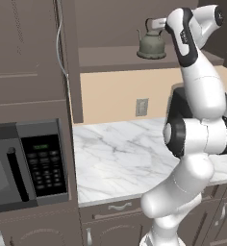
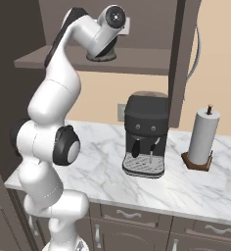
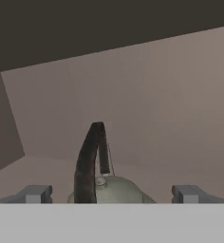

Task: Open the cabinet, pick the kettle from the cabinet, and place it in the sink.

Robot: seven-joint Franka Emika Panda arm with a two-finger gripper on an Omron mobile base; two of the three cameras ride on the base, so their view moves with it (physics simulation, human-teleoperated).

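The cabinet (image 1: 110, 56) stands open, its doors swung out to either side with curved silver handles (image 1: 62, 48). On its shelf sits the grey-green kettle (image 1: 151, 44) with a thin black loop handle. My gripper (image 1: 157, 23) is up at the shelf, right by the top of that handle. In the hand view the kettle (image 3: 118, 190) lies close ahead with its black handle rising between my fingertips (image 3: 37, 193). The gripper (image 3: 113, 194) is open and holds nothing. In the right base view my arm hides most of the kettle (image 2: 100, 57). The sink is out of view.
Under the cabinet runs a white marble counter (image 1: 115, 153) with a black coffee machine (image 2: 146, 132) and a paper towel roll (image 2: 203, 137). A microwave (image 1: 29, 163) sits in the tall unit at the left. The right door (image 2: 183, 59) juts out above the coffee machine.
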